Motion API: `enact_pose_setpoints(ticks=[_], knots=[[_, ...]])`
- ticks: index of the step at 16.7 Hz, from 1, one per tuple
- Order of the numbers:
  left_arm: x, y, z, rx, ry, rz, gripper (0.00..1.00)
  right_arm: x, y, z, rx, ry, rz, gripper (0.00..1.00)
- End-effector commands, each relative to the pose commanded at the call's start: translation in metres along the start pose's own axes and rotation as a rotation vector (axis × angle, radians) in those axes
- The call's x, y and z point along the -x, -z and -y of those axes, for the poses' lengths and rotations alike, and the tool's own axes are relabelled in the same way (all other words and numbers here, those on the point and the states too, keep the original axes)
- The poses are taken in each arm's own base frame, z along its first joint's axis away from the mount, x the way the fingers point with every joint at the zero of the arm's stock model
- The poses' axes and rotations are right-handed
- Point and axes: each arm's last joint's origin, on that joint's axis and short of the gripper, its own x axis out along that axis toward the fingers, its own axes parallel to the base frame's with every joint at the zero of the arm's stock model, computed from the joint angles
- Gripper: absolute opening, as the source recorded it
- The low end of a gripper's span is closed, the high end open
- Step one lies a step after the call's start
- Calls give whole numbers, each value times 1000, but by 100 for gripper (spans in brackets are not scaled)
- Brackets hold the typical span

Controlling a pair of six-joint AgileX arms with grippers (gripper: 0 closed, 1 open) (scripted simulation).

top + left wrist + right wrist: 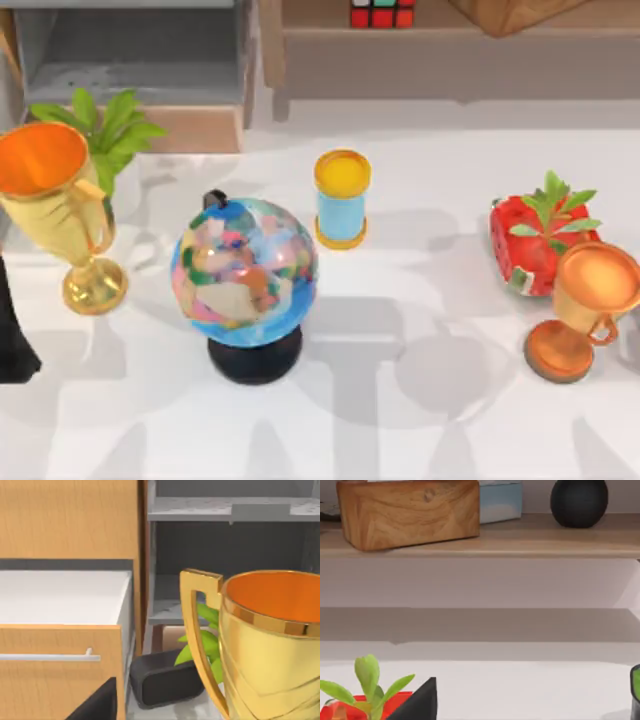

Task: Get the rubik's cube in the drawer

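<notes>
Nearest the overhead camera stands the globe (245,275) on its black base, about the middle of the table (420,420). From it, a gold cup (60,215) stands at nine o'clock with a leafy plant (110,130) behind it at ten, a blue can with a yellow lid (342,200) at one o'clock, and a red strawberry-shaped pot (535,245) with a copper cup (585,310) just in front of it at three. The rubik's cube (382,12) sits at twelve o'clock, up on a wooden shelf (450,55) at the far edge, well apart from everything on the table, so it will likely have to be reached over the can. In the left wrist view the drawer (60,600) is pulled out, its white inside bare and its rail handle (50,656) facing forward; I judge it ready to take the cube, which is not yet in it. A black speaker (165,680) lies beside the drawer, low down, with the gold cup close by. The right wrist view looks along the shelf at a wooden box (410,511) and a dark round vase (579,501). Part of my left arm shows as a dark shape at the table's left edge; for both grippers I cannot tell whether the jaws are apart or together. No brand, label or writing can be read on anything.
</notes>
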Motion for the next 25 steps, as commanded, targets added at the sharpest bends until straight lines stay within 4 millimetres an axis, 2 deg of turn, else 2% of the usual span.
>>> enact_pose_setpoints(ticks=[3,5,8,10,13,16,18,21,23,25], knots=[[0,-3,0,1,1,5,100,0,0,0,0,0,0,100],[-1,-18,2,6,4,28,100,0,0,0,0,0,0,100],[-7,-56,8,18,8,73,100,0,0,0,0,0,0,100],[-20,-87,15,29,8,94,100,0,0,0,0,0,0,100],[-60,-130,36,42,11,92,100,0,0,0,0,0,0,100],[-123,-151,79,39,18,57,100,0,0,0,0,0,0,100],[-168,-148,122,29,27,30,100,0,0,0,0,0,0,100],[-222,-117,198,10,42,0,100,0,0,0,0,0,0,100],[-243,-87,246,2,49,-7,100,0,0,0,0,0,0,100],[-255,-57,286,0,52,-5,100,0,0,0,0,0,0,100]])
